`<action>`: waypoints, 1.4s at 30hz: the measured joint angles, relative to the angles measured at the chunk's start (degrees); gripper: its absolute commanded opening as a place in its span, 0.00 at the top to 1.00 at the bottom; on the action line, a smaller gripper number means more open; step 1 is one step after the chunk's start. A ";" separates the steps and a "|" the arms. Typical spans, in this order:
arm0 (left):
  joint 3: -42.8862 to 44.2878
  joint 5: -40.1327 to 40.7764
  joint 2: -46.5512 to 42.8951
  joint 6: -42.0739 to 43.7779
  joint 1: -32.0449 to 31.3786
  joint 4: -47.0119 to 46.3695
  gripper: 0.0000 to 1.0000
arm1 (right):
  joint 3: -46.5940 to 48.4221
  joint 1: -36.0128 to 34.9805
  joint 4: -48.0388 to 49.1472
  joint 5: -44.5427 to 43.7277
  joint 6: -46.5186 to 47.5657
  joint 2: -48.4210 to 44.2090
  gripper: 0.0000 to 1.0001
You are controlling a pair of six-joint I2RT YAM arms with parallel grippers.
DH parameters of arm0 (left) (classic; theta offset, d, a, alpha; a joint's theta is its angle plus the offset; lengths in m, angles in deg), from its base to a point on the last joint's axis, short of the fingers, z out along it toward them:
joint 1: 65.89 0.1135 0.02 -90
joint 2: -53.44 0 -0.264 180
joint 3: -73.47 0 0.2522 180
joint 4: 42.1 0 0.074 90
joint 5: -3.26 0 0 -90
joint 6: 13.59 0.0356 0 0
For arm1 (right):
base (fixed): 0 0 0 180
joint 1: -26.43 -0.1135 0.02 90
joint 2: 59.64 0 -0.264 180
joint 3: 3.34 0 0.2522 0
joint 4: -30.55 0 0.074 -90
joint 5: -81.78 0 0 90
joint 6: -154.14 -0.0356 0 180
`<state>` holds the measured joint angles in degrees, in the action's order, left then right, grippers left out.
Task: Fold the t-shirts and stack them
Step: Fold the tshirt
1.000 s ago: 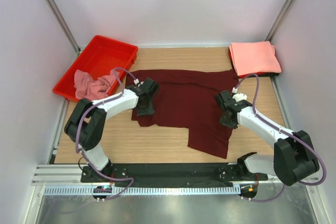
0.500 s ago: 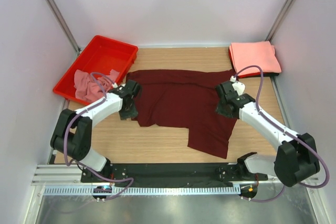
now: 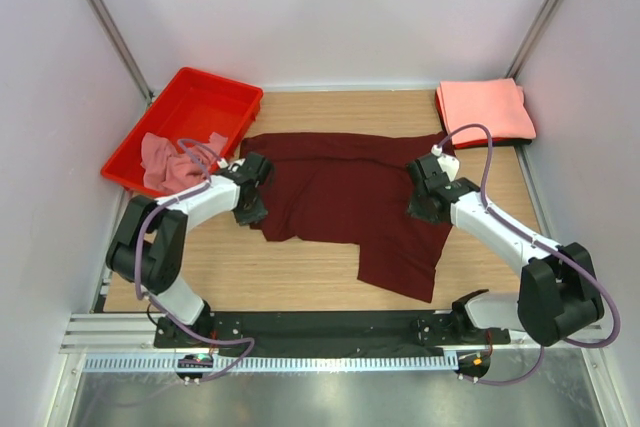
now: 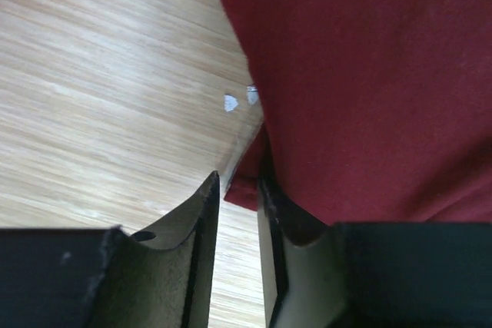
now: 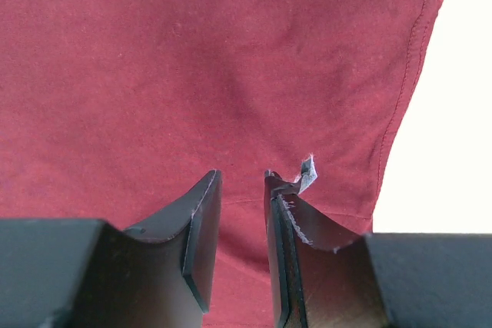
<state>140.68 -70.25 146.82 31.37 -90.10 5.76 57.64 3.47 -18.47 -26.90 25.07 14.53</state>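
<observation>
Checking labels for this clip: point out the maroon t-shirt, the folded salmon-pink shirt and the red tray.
maroon t-shirt [image 3: 345,192]: top view, middle of its body.
folded salmon-pink shirt [image 3: 485,110]: top view, centre of top layer.
red tray [image 3: 200,107]: top view, bare floor.

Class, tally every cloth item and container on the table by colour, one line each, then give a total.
Dark maroon t-shirt: 1
Salmon-pink folded t-shirt: 1
Dusty pink crumpled t-shirt: 1
Red tray: 1
Total: 4

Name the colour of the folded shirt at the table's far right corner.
Salmon-pink; top external view shows it best.

Wooden table [image 3: 300,272], maroon t-shirt [image 3: 350,192] spread flat, red tray [image 3: 190,97], folded salmon-pink t-shirt [image 3: 485,110]
</observation>
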 measured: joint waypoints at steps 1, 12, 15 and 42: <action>0.13 0.00 0.13 -0.11 -0.04 -0.11 0.90 | 0.00 0.00 0.04 -0.04 0.09 0.00 0.64; 2.03 9.14 0.52 -1.64 0.35 9.86 1.00 | 0.02 9.75 -2.25 0.90 -0.74 1.44 0.63; 1.75 10.78 -0.28 -2.60 0.50 11.69 1.00 | 0.02 14.03 -3.08 1.73 -1.03 1.97 0.61; 8.37 2.51 -6.84 1.42 -3.23 8.31 0.43 | -6.91 23.17 -2.38 6.49 -2.21 3.63 0.64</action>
<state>149.05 -67.73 139.98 32.79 -93.34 14.07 50.73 26.64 -20.85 -20.40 22.86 18.16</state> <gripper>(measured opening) 0.572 0.371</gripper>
